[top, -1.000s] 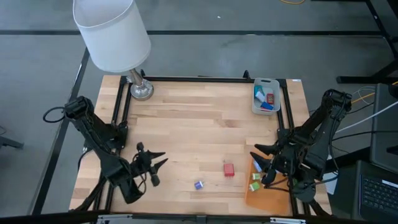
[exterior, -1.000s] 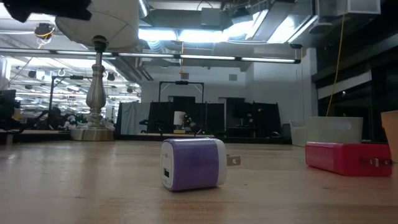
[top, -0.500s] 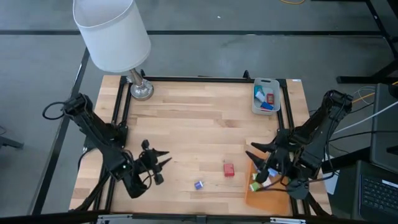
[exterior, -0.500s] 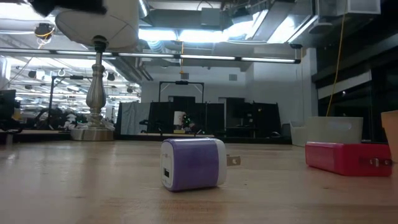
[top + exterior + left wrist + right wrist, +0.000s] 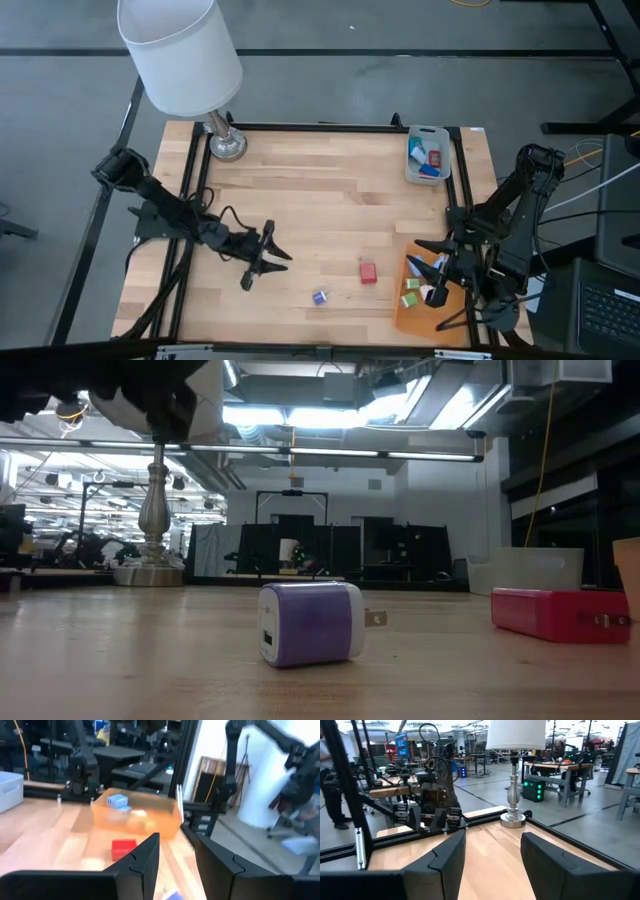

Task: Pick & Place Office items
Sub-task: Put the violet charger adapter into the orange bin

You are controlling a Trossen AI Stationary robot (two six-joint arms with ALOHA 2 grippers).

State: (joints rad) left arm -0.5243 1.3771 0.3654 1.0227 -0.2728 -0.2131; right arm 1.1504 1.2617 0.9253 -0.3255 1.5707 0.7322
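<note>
A purple piece [image 5: 319, 297] and a red piece [image 5: 368, 272] lie on the wooden table near its front edge. Both also show in the low view, the purple piece [image 5: 310, 623] and the red piece [image 5: 555, 613]. Several green, blue and pink pieces [image 5: 411, 292] lie in the open orange bin [image 5: 425, 318] at the front right. My left gripper [image 5: 282, 259] is open and empty, above the table left of the purple piece. Its wrist view looks at the red piece [image 5: 123, 848]. My right gripper [image 5: 428, 268] is open and empty over the orange bin.
A grey tray [image 5: 428, 155] with blue and red pieces in it stands at the back right. A lamp with a white shade [image 5: 180, 50] and a metal base [image 5: 227, 143] stands at the back left. A black frame [image 5: 320, 127] runs round the table.
My left gripper has reached out toward the table's right edge, nearer the purple piece, staying open. My right gripper has shifted a little toward the front edge over the orange bin. The pieces have not moved.
</note>
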